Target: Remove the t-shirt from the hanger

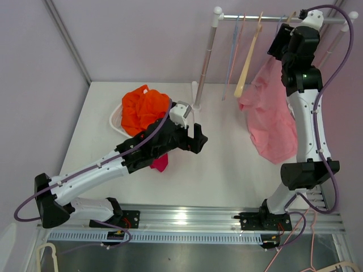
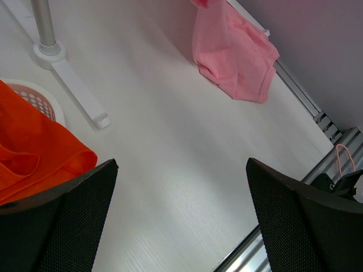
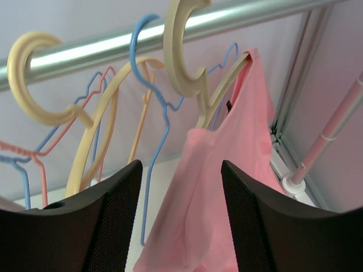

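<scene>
A pink t-shirt (image 1: 272,119) hangs from a cream hanger (image 3: 184,56) on the metal rail (image 3: 113,48) at the back right. Its hem rests on the table. My right gripper (image 1: 279,44) is raised next to the rail. In the right wrist view it (image 3: 180,167) is open, and the upper part of the shirt (image 3: 227,158) hangs just beyond and between the fingers, not gripped. My left gripper (image 1: 195,139) is open and empty over the middle of the table. In its wrist view it (image 2: 181,164) faces bare table, with the shirt's hem (image 2: 232,56) far ahead.
A second cream hanger (image 1: 248,62), a blue one (image 3: 153,96) and thin wire hangers hang bare on the rail. A white basket (image 1: 115,118) with orange clothes (image 1: 144,107) stands at the back left. A magenta cloth (image 1: 160,163) lies under the left arm. The rack's post (image 1: 205,62) and foot (image 2: 79,90) stand at mid-table.
</scene>
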Tool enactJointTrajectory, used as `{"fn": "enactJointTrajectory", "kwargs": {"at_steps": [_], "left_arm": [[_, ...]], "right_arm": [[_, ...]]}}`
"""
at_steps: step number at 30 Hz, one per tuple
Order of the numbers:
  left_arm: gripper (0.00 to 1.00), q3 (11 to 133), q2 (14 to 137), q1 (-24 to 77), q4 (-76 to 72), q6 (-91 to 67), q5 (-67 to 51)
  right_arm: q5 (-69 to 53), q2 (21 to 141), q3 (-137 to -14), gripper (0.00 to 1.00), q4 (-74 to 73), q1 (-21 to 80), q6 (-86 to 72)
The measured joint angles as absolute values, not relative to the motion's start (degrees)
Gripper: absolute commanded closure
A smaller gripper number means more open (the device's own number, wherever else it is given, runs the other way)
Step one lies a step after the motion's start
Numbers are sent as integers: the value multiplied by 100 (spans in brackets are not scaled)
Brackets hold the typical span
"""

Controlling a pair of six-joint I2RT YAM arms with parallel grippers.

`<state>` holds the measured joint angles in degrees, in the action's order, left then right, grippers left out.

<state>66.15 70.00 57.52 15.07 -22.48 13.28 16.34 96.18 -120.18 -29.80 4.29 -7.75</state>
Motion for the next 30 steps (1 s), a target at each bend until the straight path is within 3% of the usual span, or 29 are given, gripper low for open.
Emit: {"fn": "enactJointTrajectory", "kwargs": {"at_steps": [13, 30], "left_arm": [[1, 6445, 6930, 5763, 1463, -2248, 1334], [1, 6418, 6932, 5765, 1437, -2248, 1341]], "right_arm": [[2067, 11316, -14134, 38, -3319, 416, -609], [2294, 11904, -14346, 38, -3157, 207, -469]]}}
